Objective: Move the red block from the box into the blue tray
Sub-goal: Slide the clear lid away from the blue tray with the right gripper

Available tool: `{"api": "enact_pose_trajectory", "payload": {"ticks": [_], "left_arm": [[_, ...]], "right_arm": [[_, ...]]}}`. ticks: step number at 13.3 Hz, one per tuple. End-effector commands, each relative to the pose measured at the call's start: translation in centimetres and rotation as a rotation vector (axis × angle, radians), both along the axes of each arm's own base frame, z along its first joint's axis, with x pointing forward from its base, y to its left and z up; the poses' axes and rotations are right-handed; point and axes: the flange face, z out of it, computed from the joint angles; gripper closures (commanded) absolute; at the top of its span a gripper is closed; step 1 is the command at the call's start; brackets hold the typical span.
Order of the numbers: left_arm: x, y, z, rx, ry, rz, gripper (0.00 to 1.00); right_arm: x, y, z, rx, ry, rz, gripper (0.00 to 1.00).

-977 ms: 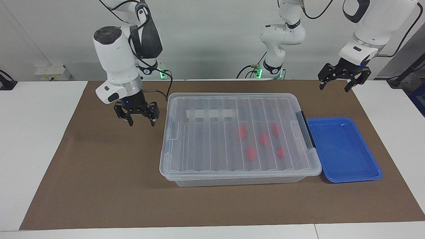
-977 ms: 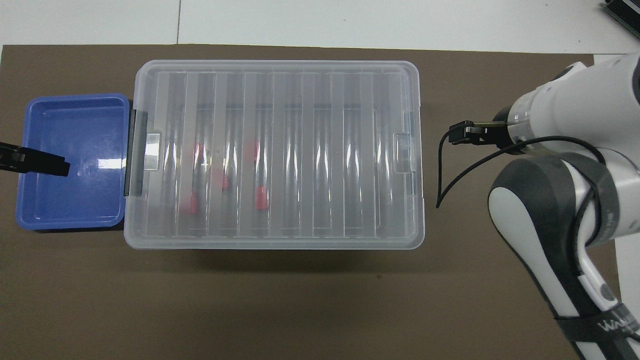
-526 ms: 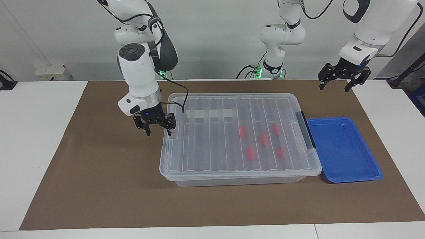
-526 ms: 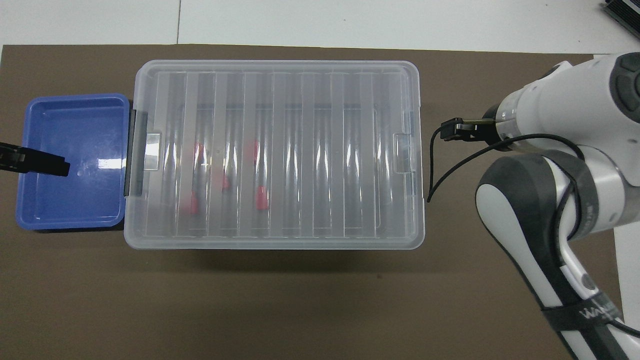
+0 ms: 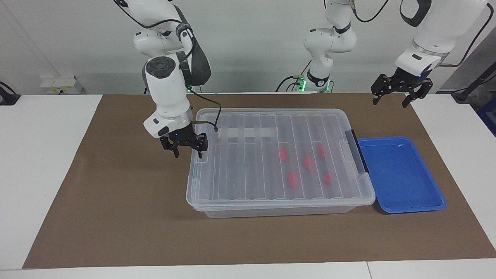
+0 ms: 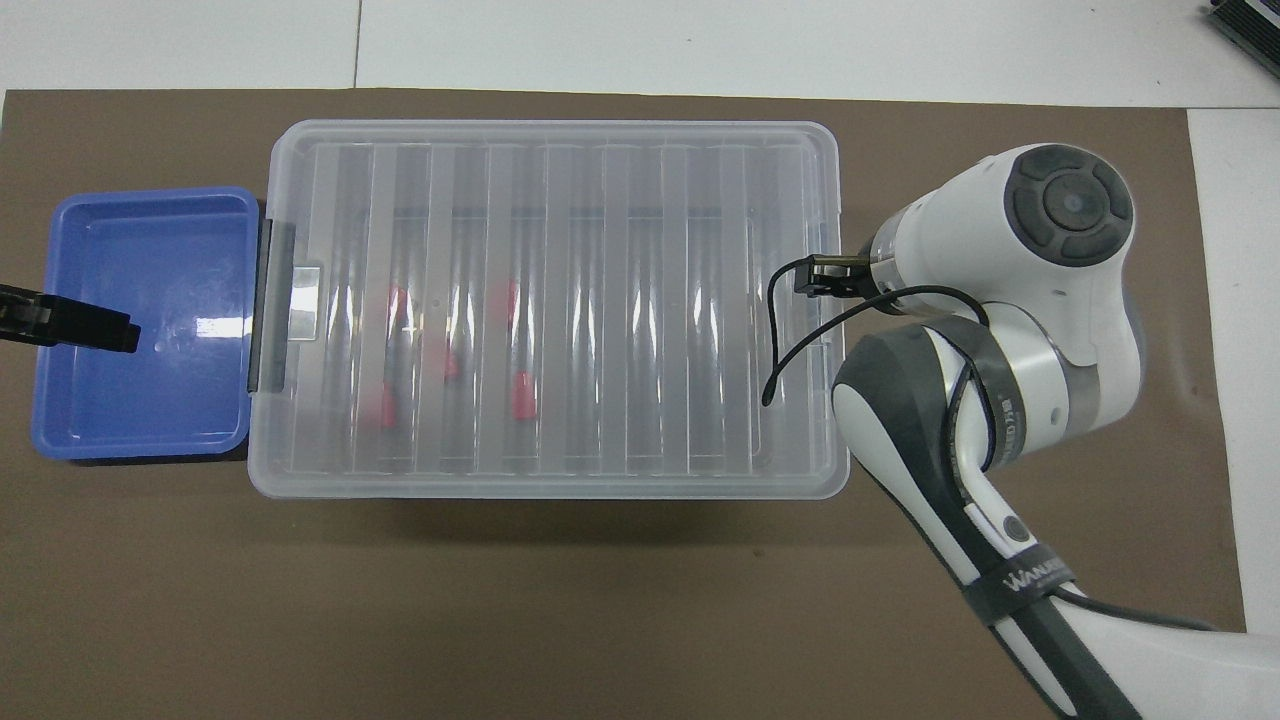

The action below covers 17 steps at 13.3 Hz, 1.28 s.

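On the brown mat that covered the tabletop, I saw the box sitting closed, its ribbed clear lid in place with a whitish tape strip on it and the black handle bar at the end toward the left arm. Through the lid I made out the red blocks; the red block nearest the box's middle lay with four others clustered around it in the half toward the left arm's end. The blue tray lay just beside the handle end of the box, touching or nearly touching it, with nothing in it that I could see.

My right gripper hung with its fingers apart at the box's other end, one fingertip over the lid's edge by the latch and the other over the mat, gripping nothing. My left gripper waited raised over the mat, fingers spread wide and empty; from overhead it appeared over the tray.
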Motion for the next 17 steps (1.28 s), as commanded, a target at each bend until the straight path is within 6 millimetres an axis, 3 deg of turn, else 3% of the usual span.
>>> {"api": "enact_pose_trajectory", "payload": {"ticks": [1,10,12,13,17], "left_arm": [[-1.0,0.1,0.0,-0.016,0.005,0.008,0.0],[-0.9,1.0,0.0,-0.016,-0.006,0.033,0.0],[-0.9,5.4,0.1,-0.01,-0.016,0.201,0.0],[-1.0,6.4,0.1,-0.012,-0.017,0.264,0.0],[-0.2,7.5,-1.8,-0.032,-0.136,0.408,0.0]], "right_arm": [[-0.9,-2.0,0.7,-0.022,0.017,-0.001,0.2],[-1.1,-13.7,0.7,-0.049,0.067,0.156,0.22],[-1.0,-15.8,0.7,-0.052,0.067,0.188,0.22],[-0.9,-16.7,0.7,-0.053,0.066,0.202,0.22],[-0.8,-20.3,0.8,-0.06,0.052,0.245,0.22]]}}
